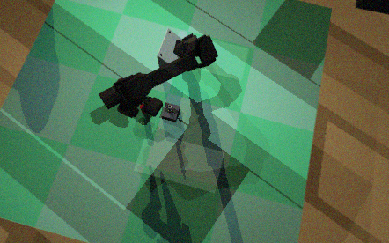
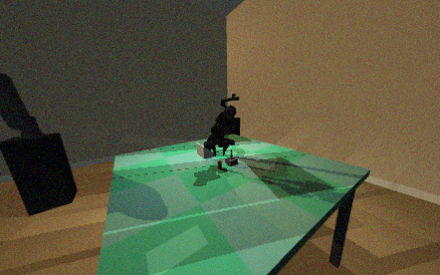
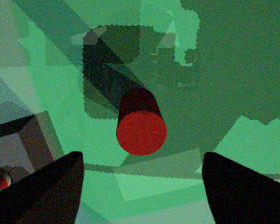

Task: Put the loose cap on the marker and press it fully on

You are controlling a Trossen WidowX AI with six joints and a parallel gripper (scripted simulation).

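Green patchwork covers the table (image 2: 285,199), where the red cap (image 3: 141,129) stands upright just beside the dark holder block (image 1: 171,111). Above the cap hangs the gripper (image 3: 143,205), its two dark fingers spread apart on either side of the cap and touching nothing. From the block's top rises the marker (image 2: 231,153), apart from the cap.
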